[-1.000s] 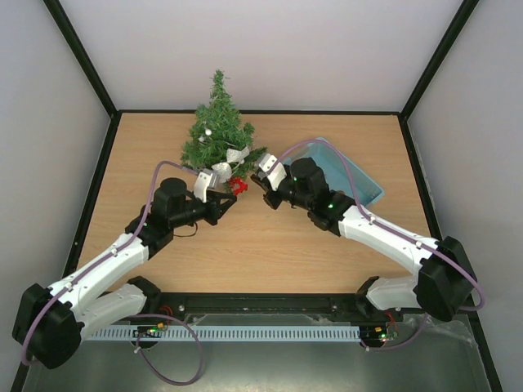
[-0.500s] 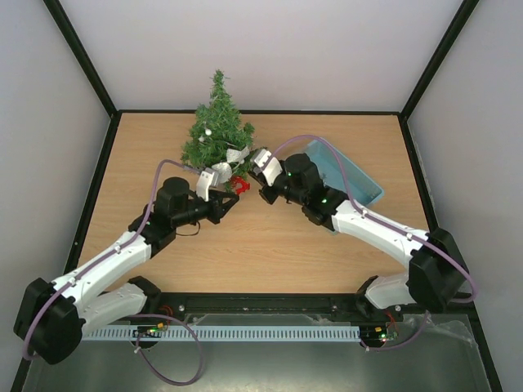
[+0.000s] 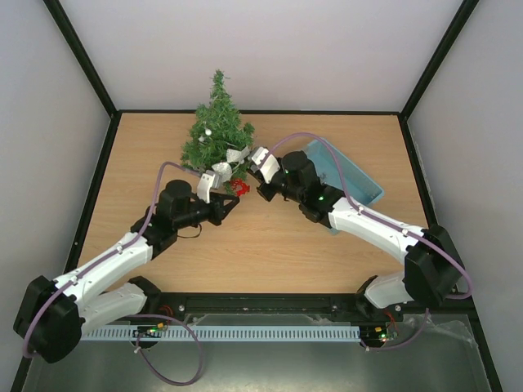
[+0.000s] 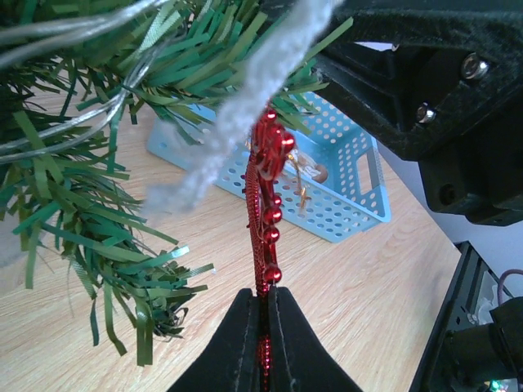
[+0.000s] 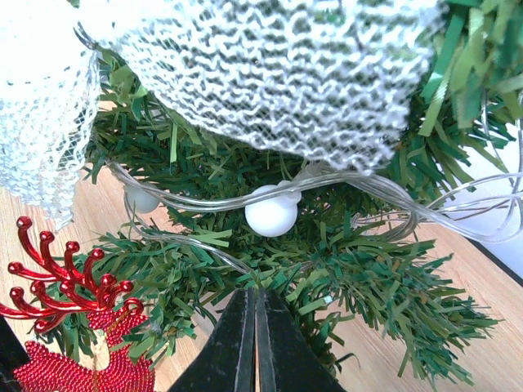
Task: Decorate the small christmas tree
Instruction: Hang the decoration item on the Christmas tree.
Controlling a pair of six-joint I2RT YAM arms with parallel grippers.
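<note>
Tree: the tree point(image 3: 217, 131) stands upright on the table point(image 3: 270, 245), toward the back and left of centre. It is dark green with a pointed top.
Left gripper: the left gripper point(image 4: 263, 298) is at the near side of the tree, level with the lowest branches. Its jaws are pressed together on the lower end of a red ornament point(image 4: 263, 204).
Red ornament: glittery red with rows of round beads. It rises from the grip to the tips of the tree's low needles and meets a hanging end of the ribbon. In the right wrist view its curled, bead-tipped prongs show at the lower left of the tree.
Right gripper: the right gripper point(image 5: 256, 294) is at the tree's lower right side. Its jaws are fully together with nothing between them, and the tips sit in the needles just beneath the ball.
Ribbon: a white mesh ribbon point(image 5: 278, 65) is draped over the tree's lower branches, above the right gripper.
Ball: a small white ball point(image 5: 271, 214) hangs on a clear strand point(image 5: 196, 200) that loops through the tree's needles under the ribbon.
Basket: a light blue perforated basket point(image 3: 359, 184) lies on the table to the right of the tree, partly behind the right arm.
Arms: both reach from the near edge and converge at the tree's foot, the two wrists close beside each other.
</note>
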